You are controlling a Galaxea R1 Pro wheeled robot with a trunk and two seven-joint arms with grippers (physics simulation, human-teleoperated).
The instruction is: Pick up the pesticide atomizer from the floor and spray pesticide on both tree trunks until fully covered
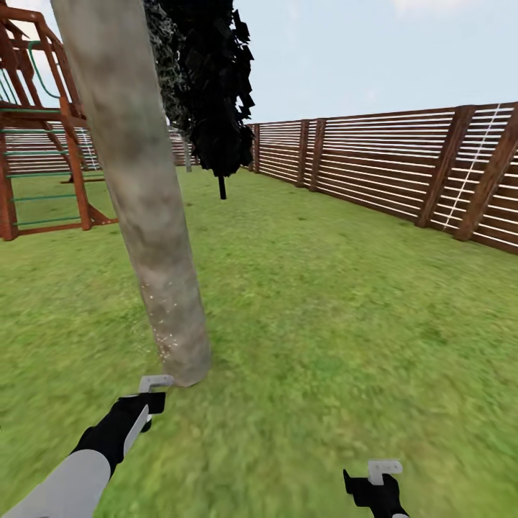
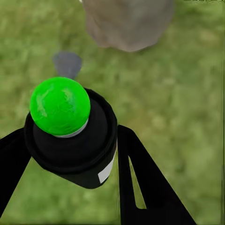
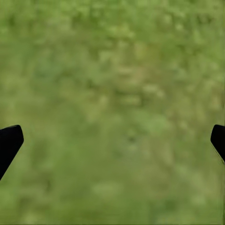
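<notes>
Head view: a thick, straight tree trunk of mottled pale tan-grey bark (image 1: 147, 216) rises from the green grass lawn (image 1: 345, 316) just ahead of the robot's left arm, leaning slightly in the picture. Tiny white specks of pesticide (image 1: 164, 327) dot the bark near its base; higher up the bark looks bare. The left gripper (image 1: 150, 400) sits low, just short of the trunk's foot. The right gripper (image 1: 375, 485) hangs over open grass, well apart from the trunk. Behind stand a slim black-leaved tree with a thin dark stem (image 1: 219, 108), a brown horizontal-slat wooden fence (image 1: 403, 169) and a red-brown wooden play frame (image 1: 39, 137).

Left wrist view: the jaws are clamped on the black cylindrical pesticide atomizer with a round bright green cap (image 2: 70, 133), one black finger (image 2: 140, 183) on each side of its body. The trunk's base (image 2: 126, 23) lies just beyond it, and a small grey patch (image 2: 67, 63) shows on the grass between them.

Right wrist view: the jaws stand wide apart with nothing between them, the black fingertips (image 3: 9, 140) at opposite edges over blurred grass.
</notes>
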